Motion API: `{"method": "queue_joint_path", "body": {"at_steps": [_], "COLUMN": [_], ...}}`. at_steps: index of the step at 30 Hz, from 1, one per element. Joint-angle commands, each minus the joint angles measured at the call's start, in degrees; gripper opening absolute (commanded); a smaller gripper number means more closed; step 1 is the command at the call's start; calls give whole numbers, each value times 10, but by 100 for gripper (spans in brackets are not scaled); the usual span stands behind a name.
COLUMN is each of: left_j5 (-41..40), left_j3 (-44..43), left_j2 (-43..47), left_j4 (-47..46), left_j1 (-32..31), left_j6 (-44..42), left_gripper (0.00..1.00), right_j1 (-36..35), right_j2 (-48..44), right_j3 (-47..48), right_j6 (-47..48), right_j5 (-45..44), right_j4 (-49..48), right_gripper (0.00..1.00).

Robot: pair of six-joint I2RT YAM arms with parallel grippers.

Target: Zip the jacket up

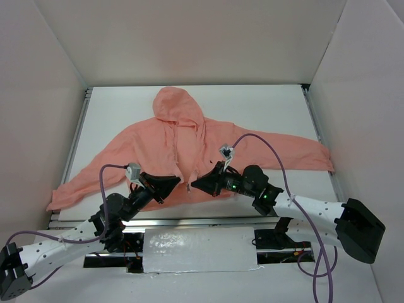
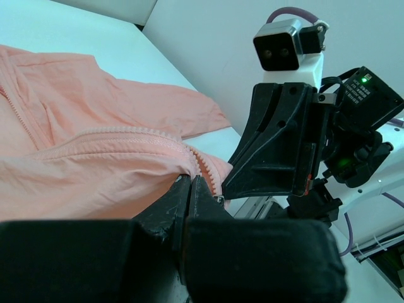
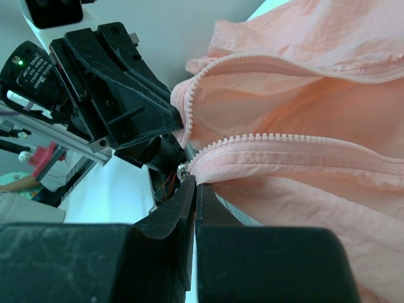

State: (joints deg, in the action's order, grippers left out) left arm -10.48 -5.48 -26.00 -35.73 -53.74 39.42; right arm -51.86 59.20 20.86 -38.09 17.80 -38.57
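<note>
Tally from my remote station.

- Jacket [image 1: 183, 148]: one, on the desk [image 1: 252, 107].
- Parts of it: one hood [image 1: 177, 104] toward the far edge. Two sleeves, the first [image 1: 88, 180] reaching to the left edge and the second [image 1: 290, 150] to the right edge.
- Rows of zipper teeth: two, an upper row [image 3: 252, 60] and a lower row [image 3: 284, 139].
- Arms: two, left arm [image 1: 63, 243] and right arm [image 1: 315, 207], both at the near edge.
- Grippers: two, left gripper [image 1: 179, 182] and right gripper [image 1: 192, 184].
- Wrist cameras: two, [image 1: 133, 170] and [image 1: 226, 151].
- Purple cables: two, [image 1: 107, 183] and [image 1: 271, 148].
- White strip [image 1: 199, 249]: one, at the near edge.
- Desk: one.
</note>
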Motion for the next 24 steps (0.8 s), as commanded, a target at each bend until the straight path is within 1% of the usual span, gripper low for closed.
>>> {"method": "queue_joint_path", "body": {"at_steps": [1,14,24], "left_j5": [-7,-2,-2], "left_j3": [6,13,20], "left_j2": [2,-16,-22], "left_j4": [-58,-80,-85], "left_j1": [2,3,3], "left_j6": [5,11,15], "left_gripper": [0,0,0], "right_j1": [2,2,3], "right_j2": [7,28,21], "right_j3": [13,30,29], "right_j6": [-7,-16,-16], "right_j5": [13,20,14], "right_j4": [-34,-40,-39], "right_gripper": [0,0,0]}}
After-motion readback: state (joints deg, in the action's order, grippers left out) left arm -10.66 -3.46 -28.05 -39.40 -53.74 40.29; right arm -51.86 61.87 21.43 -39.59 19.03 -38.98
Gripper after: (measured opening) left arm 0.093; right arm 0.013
